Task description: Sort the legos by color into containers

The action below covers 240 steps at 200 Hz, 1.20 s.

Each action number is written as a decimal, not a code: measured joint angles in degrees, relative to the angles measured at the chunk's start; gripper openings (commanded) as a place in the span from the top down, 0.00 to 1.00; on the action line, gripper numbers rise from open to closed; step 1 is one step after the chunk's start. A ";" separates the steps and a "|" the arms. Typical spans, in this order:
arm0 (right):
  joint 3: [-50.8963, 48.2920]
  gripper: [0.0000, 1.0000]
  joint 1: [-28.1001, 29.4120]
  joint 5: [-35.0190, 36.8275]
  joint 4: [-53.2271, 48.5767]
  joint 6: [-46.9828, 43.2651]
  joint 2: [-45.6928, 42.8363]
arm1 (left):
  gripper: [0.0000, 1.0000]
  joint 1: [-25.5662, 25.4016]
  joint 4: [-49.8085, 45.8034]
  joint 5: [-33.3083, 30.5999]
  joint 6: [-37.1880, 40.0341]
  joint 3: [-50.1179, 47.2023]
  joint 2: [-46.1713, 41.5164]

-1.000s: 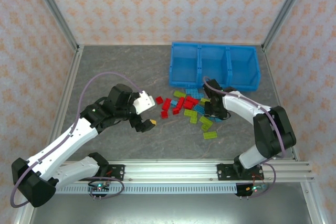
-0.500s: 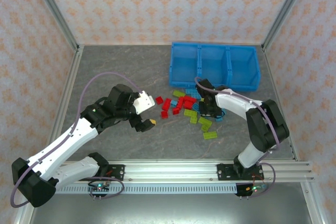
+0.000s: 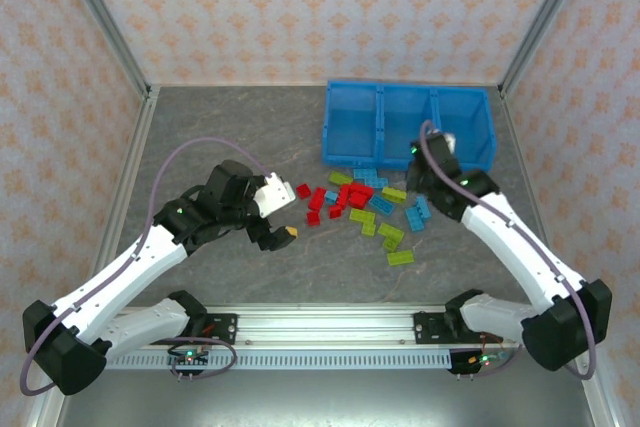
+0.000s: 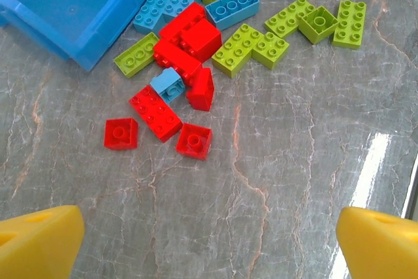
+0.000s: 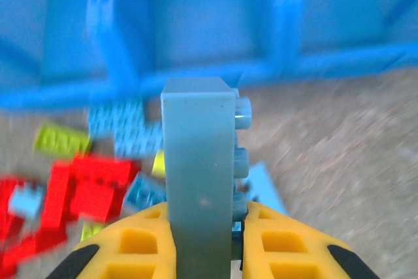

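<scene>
Left gripper (image 4: 209,246): jaws fully apart, empty, poised short of the red bricks (image 4: 155,114).
Right gripper (image 5: 202,227): closed on one light blue brick (image 5: 199,155), held upright and lifted, likely for dropping.
Loose legos (image 3: 365,205): heaped against the bin front.
Blue three-compartment bin (image 3: 405,127): beyond; front wall to clear.

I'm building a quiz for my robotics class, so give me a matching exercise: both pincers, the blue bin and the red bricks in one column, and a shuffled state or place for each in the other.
1. left pincer
2. right pincer
3. bright blue plastic three-compartment bin
4. small red plastic bricks

A. loose on the grey table
B. shut on a pale blue plastic brick
C. far side of the table, beyond the bricks
D. open, holding nothing

Pairs: 1-D, 2-B, 3-C, 4-A
</scene>
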 measured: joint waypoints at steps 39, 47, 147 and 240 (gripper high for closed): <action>14.86 0.90 -18.03 -0.79 5.05 -2.47 18.43 | 0.00 0.00 1.38 -1.14 -0.46 -0.59 -0.04; 19.12 0.90 -20.35 -1.99 5.77 -2.58 24.35 | 0.00 0.00 1.53 -1.38 -0.66 -0.81 -0.04; 37.68 0.54 -27.54 -12.63 -3.13 -0.44 43.15 | 0.00 0.00 2.56 -8.61 -6.10 -0.26 1.99; 7.48 0.46 -13.33 -29.62 -11.17 6.73 -4.81 | 0.21 0.04 -3.98 -18.40 -45.11 18.64 25.38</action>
